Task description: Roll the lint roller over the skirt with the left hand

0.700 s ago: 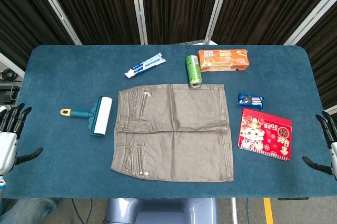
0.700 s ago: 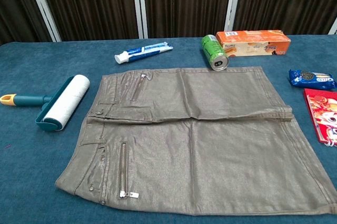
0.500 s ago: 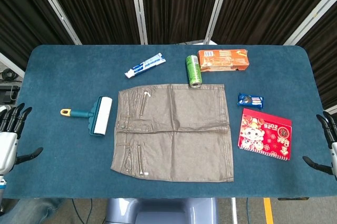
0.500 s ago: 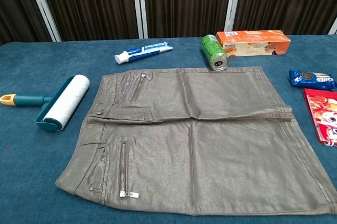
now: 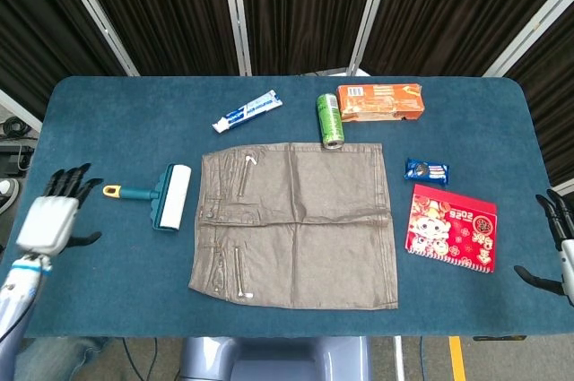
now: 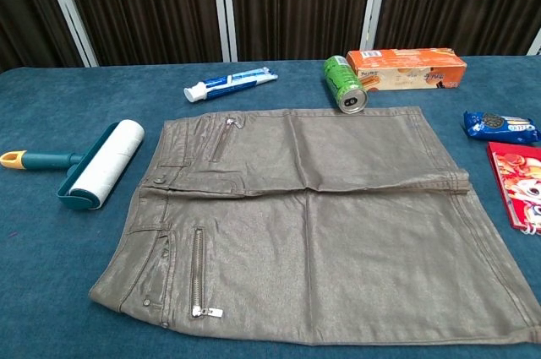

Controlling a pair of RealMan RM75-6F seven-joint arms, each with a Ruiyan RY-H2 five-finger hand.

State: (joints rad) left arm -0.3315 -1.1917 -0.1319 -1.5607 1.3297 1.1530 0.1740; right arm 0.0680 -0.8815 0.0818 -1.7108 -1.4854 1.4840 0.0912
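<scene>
The lint roller [image 5: 167, 197] lies untouched on the worktop [image 5: 108, 121], just left of the flat skirt [image 5: 296, 224]. The left robot hand [image 5: 52, 216] hovers near its handle, fingers spread, grasping nothing. The right robot hand [image 5: 558, 242], far right, is likewise released. Pickup and rolling both remain.

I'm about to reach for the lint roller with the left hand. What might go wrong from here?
1. The lint roller lies flat with its yellow-tipped handle toward the left hand; a low reach may nudge it away rather than grip it.
2. The skirt lies loose on the table, so rolling may bunch or drag it.
3. The green can lies on its side at the skirt's far edge; a long stroke might set it rolling.
</scene>
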